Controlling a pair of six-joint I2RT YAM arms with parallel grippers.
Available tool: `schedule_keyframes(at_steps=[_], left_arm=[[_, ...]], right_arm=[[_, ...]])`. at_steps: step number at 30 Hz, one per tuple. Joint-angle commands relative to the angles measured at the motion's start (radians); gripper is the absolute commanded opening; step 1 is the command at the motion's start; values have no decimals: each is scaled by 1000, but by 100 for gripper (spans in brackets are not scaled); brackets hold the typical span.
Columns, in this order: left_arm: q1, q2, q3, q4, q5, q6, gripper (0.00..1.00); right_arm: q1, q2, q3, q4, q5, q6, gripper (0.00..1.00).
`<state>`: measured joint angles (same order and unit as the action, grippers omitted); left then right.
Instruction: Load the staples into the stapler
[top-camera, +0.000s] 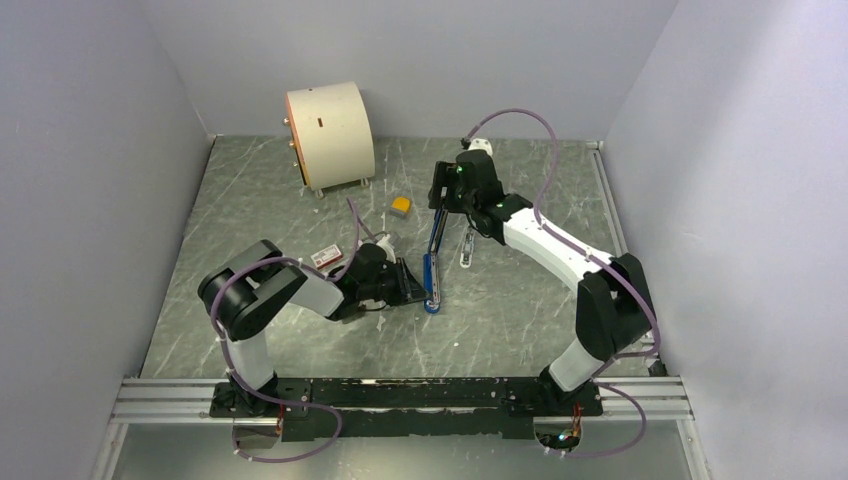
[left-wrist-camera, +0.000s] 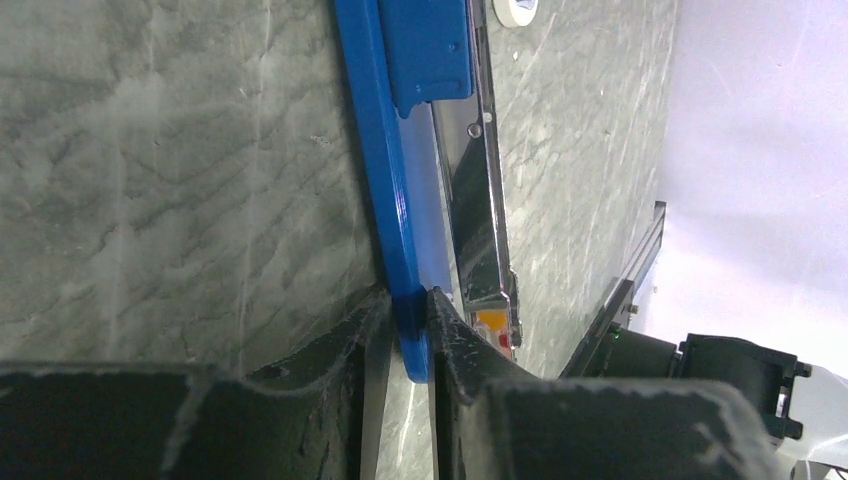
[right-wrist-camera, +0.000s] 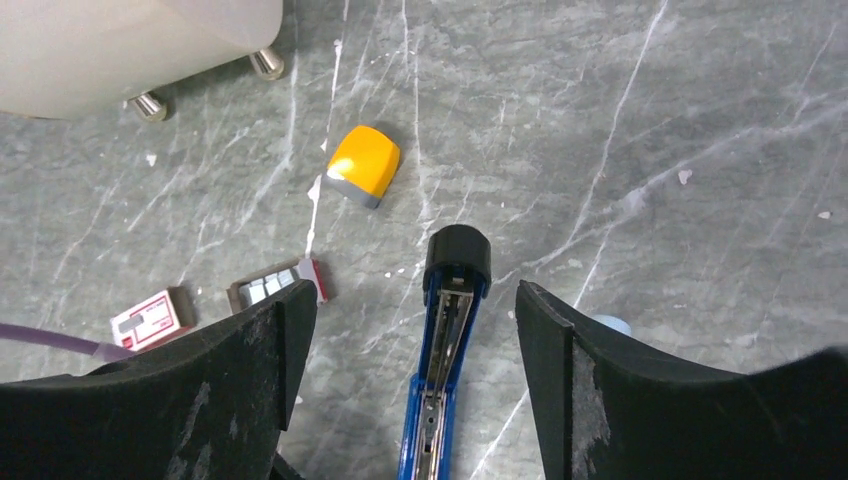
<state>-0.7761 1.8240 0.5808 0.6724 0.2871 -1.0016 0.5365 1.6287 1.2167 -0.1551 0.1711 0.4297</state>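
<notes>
The blue stapler (top-camera: 435, 262) lies opened out flat on the table, its black end pointing away from the arm bases. My left gripper (top-camera: 418, 286) is shut on the edge of its near blue half (left-wrist-camera: 395, 200), and the chrome staple channel (left-wrist-camera: 475, 200) lies beside my fingertips (left-wrist-camera: 450, 330). My right gripper (top-camera: 441, 203) is open and empty, hovering over the stapler's black far end (right-wrist-camera: 457, 258), with its jaws either side of the stapler. A small silvery-white elongated piece (top-camera: 467, 250) lies just right of the stapler. It is too small to tell whether it is the staples.
A white cylinder on short legs (top-camera: 330, 135) stands at the back left. An orange-topped block (right-wrist-camera: 363, 165) lies near the stapler's far end. A red-and-white box (right-wrist-camera: 150, 320) and a small grey tray (right-wrist-camera: 272, 286) lie to the left. A pale-blue bit (right-wrist-camera: 610, 325) shows behind my right finger.
</notes>
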Motion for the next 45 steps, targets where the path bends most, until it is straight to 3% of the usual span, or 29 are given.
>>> schedule_keyframes(at_steps=[1, 6, 11, 18, 29, 34, 39, 43, 45], left_arm=[[-1, 33, -25, -282, -135, 86, 26], [-1, 3, -8, -358, -197, 90, 27], [0, -34, -5, -404, -245, 92, 38], [-2, -77, -22, -366, -238, 91, 46], [-9, -221, -66, -324, -331, 90, 49], [-23, -343, -70, -312, -414, 106, 51], [-36, -576, -78, -449, -578, 119, 52], [-38, -839, -78, -707, -739, 90, 57], [-37, -949, -62, -858, -795, 76, 65]], right_arm=[[-7, -68, -32, 8, 30, 14, 75], [-7, -145, -76, 6, 45, 16, 74], [-7, -212, -120, 2, 60, 15, 74], [-7, -269, -166, -10, 73, -2, 75], [-7, -320, -256, -44, 20, 19, 74], [-6, -361, -297, -59, -65, 8, 67], [30, -405, -351, -26, -163, -7, 53], [158, -381, -348, -1, -141, -23, 52], [233, -342, -335, 22, -119, -26, 53]])
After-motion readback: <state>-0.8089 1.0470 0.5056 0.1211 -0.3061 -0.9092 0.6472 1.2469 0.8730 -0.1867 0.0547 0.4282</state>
